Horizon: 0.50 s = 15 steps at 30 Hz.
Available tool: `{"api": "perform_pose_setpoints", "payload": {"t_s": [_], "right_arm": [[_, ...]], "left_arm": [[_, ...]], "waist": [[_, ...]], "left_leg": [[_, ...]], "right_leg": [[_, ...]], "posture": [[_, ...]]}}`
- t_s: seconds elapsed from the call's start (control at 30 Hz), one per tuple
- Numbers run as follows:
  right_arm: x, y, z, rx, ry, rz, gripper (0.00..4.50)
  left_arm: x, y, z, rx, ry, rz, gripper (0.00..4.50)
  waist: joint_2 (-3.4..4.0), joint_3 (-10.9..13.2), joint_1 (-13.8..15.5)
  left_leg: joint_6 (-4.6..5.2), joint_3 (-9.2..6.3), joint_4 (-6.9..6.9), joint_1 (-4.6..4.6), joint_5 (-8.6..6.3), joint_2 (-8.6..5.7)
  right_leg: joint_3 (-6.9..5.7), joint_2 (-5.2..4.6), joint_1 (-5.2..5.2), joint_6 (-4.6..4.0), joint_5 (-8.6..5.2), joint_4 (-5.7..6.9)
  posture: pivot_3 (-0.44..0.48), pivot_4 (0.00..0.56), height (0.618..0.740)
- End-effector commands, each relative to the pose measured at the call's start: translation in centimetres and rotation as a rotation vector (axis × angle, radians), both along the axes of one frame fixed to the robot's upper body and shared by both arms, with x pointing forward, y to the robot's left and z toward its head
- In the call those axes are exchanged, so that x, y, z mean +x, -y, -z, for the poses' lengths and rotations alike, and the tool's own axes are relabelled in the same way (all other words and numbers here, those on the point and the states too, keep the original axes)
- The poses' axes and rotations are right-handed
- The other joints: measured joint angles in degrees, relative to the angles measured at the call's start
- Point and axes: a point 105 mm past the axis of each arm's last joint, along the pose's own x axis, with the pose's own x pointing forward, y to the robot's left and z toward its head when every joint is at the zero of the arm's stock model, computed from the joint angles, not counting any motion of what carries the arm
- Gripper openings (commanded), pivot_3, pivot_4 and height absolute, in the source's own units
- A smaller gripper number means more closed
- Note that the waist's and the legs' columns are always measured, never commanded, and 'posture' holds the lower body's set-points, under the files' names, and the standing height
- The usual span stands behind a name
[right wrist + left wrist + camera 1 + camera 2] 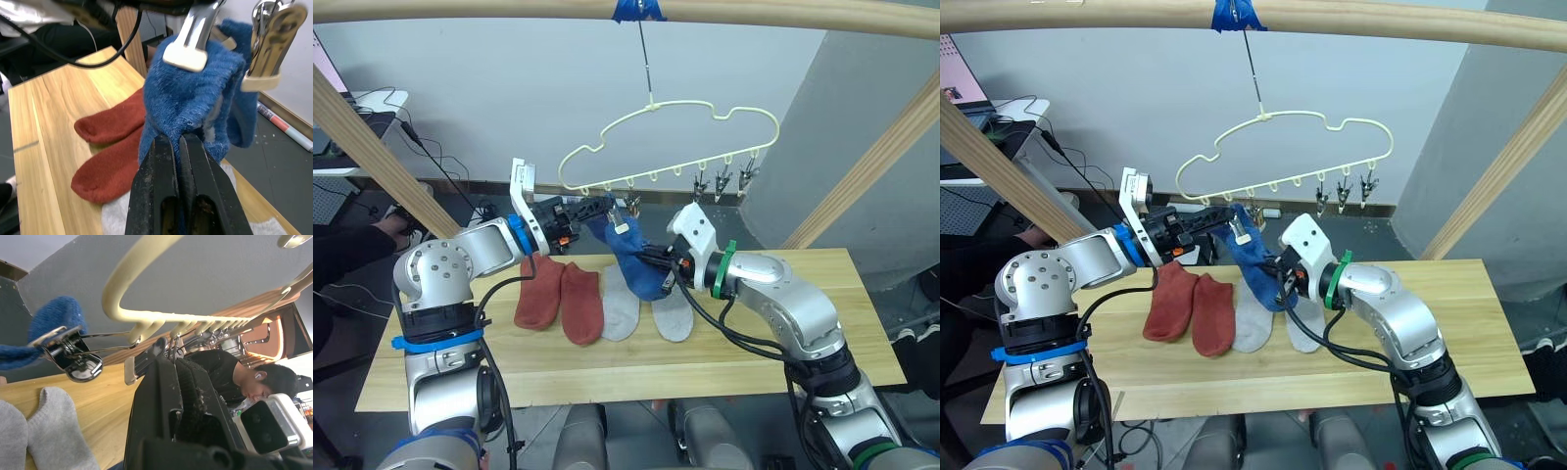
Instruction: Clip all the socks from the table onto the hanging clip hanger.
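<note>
At the centre of the frame a blue sock (pixel 631 257) is pinched between the pressed-together fingers of the right gripper (pixel 180 147), its top caught by a silver clip (pixel 193 36) of the yellow hanger (pixel 671 142). The left gripper (pixel 597 208) is held at the clips; it is nearly shut. Two red socks (pixel 560 298) and two grey socks (pixel 644 311) are laid on the table (pixel 783 323).

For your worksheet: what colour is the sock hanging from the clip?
Royal blue sock, clearest in the right wrist view.
</note>
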Motion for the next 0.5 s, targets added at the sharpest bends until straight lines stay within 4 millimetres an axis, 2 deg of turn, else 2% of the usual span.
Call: {"api": "perform_pose_setpoints", "payload": {"t_s": [0.03,0.07,0.1,0.13,0.2,0.4,0.5], "right_arm": [[0.1,-0.3,-1.1,0.031,0.031,-0.001,0.01],[0.2,-0.3,-1.1,0.031,0.031,0.001,0.01],[0.3,-0.3,-1.1,0.031,0.03,0.003,0.0],[0.3,-0.3,-1.1,0.031,0.03,0.005,0.0],[0.4,-0.3,-1.0,0.029,0.031,0.009,0.0],[0.7,-0.3,-0.8,0.031,0.038,0.025,0.0],[0.5,-0.4,-0.6,0.052,0.014,0.024,0.82]], "left_arm": [[-0.5,0.3,-0.4,0.015,0.054,0.02,0.0],[-0.6,0.3,-0.5,0.022,0.07,0.023,0.0],[-0.6,0.3,-0.6,0.025,0.077,0.025,0.58],[-0.7,0.3,-0.6,0.025,0.081,0.027,0.73],[-0.8,0.3,-0.7,0.018,0.081,0.031,1.48],[-0.7,-0.9,-0.3,0.109,0.105,0.002,3.26],[-1.9,-1.1,0.0,0.209,0.15,0.037,4.24]], "waist": [[0.0,0.0,0.0],[0.0,0.0,0.0],[0.0,0.0,0.0],[0.0,0.0,0.0],[0.0,0.0,0.0],[0.0,0.0,0.0],[0.0,0.0,-0.1]], "left_leg": [[0.0,0.0,0.0,0.0,0.0,0.0],[0.0,0.01,0.0,0.0,0.0,0.0],[0.0,0.01,0.0,0.0,0.0,-0.01],[0.0,0.01,0.0,-0.01,0.0,0.0],[0.0,0.0,0.0,-0.01,0.0,0.0],[0.0,0.01,-0.01,-0.02,0.0,0.0],[0.0,0.03,-0.06,-0.02,0.0,0.0]], "right_leg": [[0.0,0.0,0.0,-0.01,0.01,0.0],[0.01,0.0,0.0,-0.02,0.01,-0.01],[0.01,0.0,0.0,-0.02,0.01,-0.01],[0.01,0.0,0.0,-0.02,0.01,-0.01],[0.01,0.0,-0.01,-0.02,0.01,-0.01],[0.01,0.0,-0.03,0.0,0.0,0.0],[0.04,0.0,-0.04,-0.01,0.0,-0.02]], "posture": [[-0.042,0.195,0.74],[-0.041,0.196,0.74],[-0.04,0.198,0.74],[-0.038,0.199,0.74],[-0.033,0.198,0.74],[-0.028,0.202,0.74],[-0.025,0.202,0.74]]}}
